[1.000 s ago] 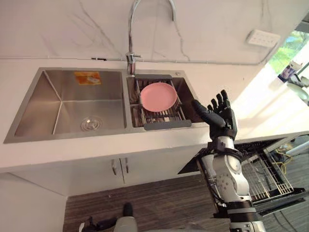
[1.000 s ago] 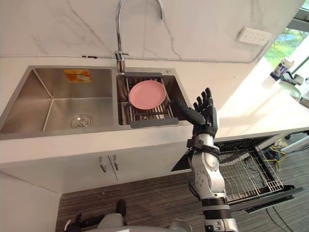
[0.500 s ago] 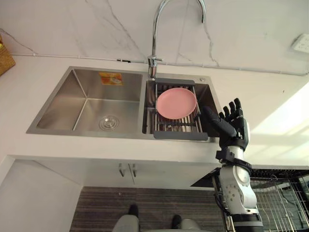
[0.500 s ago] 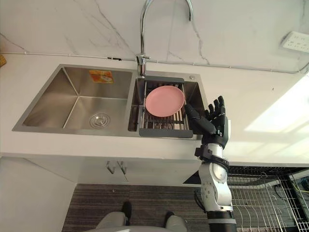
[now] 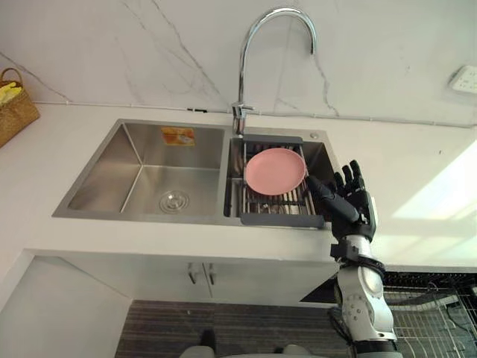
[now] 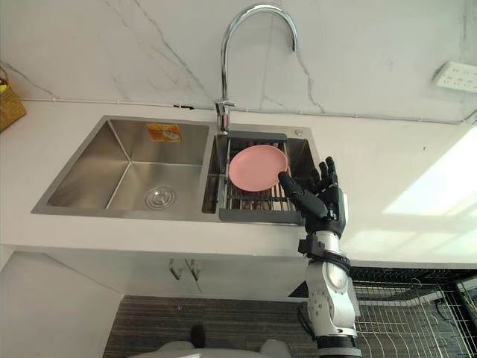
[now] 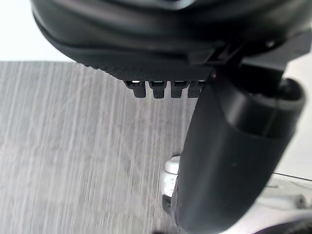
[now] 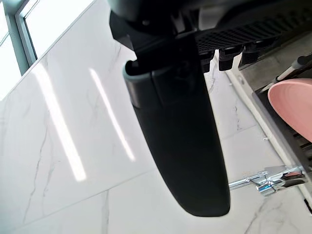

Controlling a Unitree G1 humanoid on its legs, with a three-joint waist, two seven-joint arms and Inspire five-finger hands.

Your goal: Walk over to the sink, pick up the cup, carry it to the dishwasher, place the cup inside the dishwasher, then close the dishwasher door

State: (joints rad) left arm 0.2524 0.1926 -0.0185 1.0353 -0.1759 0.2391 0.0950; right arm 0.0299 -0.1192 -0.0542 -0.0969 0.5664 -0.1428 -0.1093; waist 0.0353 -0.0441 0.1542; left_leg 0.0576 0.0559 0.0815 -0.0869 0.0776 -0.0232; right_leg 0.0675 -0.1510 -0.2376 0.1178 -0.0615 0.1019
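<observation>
Your right hand [image 5: 353, 203], fingers spread and empty, stands just beside the round pink plate [image 5: 275, 171] on the stainless steel sink's [image 5: 100, 185] grey rack [image 5: 282, 221]; your left hand [image 7: 234, 161] hangs relaxed.

Pink plate [image 5: 275, 170] sat on a slatted drain rack [image 5: 281, 219] just in front of the chrome faucet [image 5: 257, 45]; wicker basket [image 5: 13, 112] stood far left on the counter [image 5: 417, 171].
</observation>
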